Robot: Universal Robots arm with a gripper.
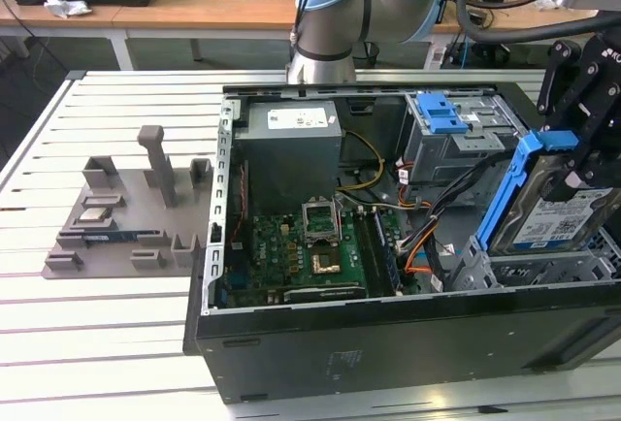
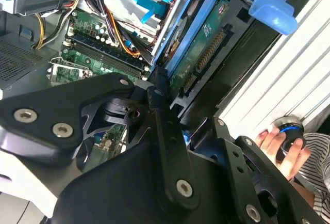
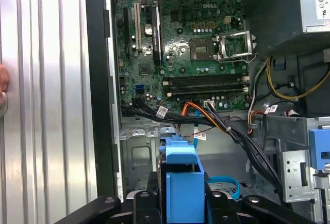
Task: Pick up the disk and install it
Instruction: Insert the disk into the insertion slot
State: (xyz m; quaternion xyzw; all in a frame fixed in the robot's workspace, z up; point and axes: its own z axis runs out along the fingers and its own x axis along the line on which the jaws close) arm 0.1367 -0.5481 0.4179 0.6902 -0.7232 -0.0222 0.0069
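1. My gripper [image 1: 582,171] is clenched on the disk [image 1: 551,210]. The disk hangs tilted at the exterior view's right, label outward, over the grey bay [image 1: 505,271] in a corner of the computer case [image 1: 320,343].
2. The main risk, as I judge it, is the slant. The disk is not square to the bay, so a blue side rail [image 1: 505,198] could catch on the bay's edge. That could jam it or twist it in the grasp.
3. The cables [image 1: 427,232] run just beside the bay, and a low corner of the disk could snag or pinch them.
4. The exterior view gives me the label side and the tilt. The second wrist view gives me the other face, the green circuit board [image 2: 198,53] with its connector.
5. The second wrist view also shows a person's hand [image 2: 276,141] on a small dark object beyond the case wall. I would treat that as a hazard if the arm swings wide.
6. The first wrist view looks along the rail toward the motherboard [image 3: 196,53], which helps me judge the line-up.
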